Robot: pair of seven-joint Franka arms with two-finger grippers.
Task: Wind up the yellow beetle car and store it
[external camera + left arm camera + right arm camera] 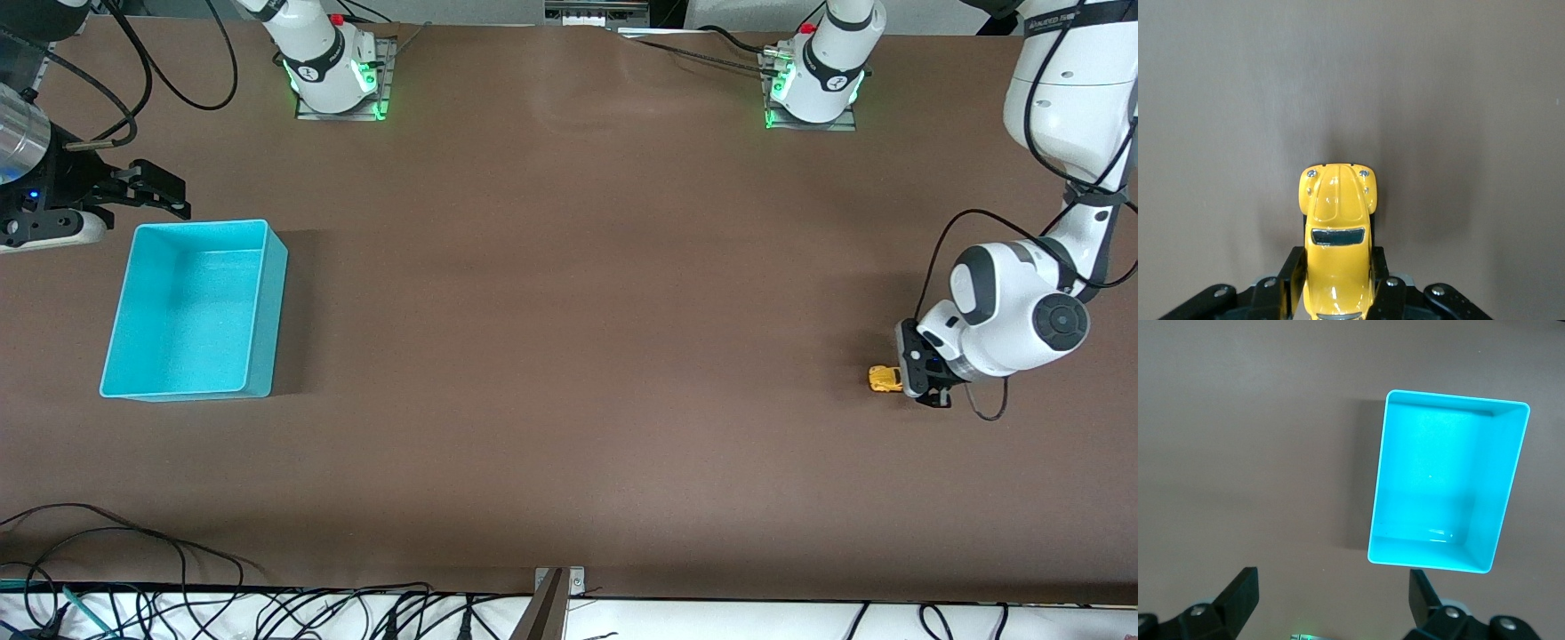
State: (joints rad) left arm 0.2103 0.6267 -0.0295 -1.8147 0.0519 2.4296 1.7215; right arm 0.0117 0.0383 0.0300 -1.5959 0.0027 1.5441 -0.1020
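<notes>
The yellow beetle car (882, 380) is at the table surface near the left arm's end of the table. My left gripper (920, 380) is shut on its rear half. In the left wrist view the car (1337, 207) points away from the wrist, with a black finger (1293, 267) pressed against each side and my left gripper (1337, 259) closed around it. My right gripper (164, 191) waits open and empty beside the turquoise bin (271, 302), toward the robots' bases. In the right wrist view the right gripper (1331, 583) has its fingers wide apart near the empty bin (1378, 487).
Bare brown table stretches between the car and the bin. Loose cables (133, 542) lie along the table edge nearest the front camera. The two arm bases (333, 76) stand at the edge farthest from it.
</notes>
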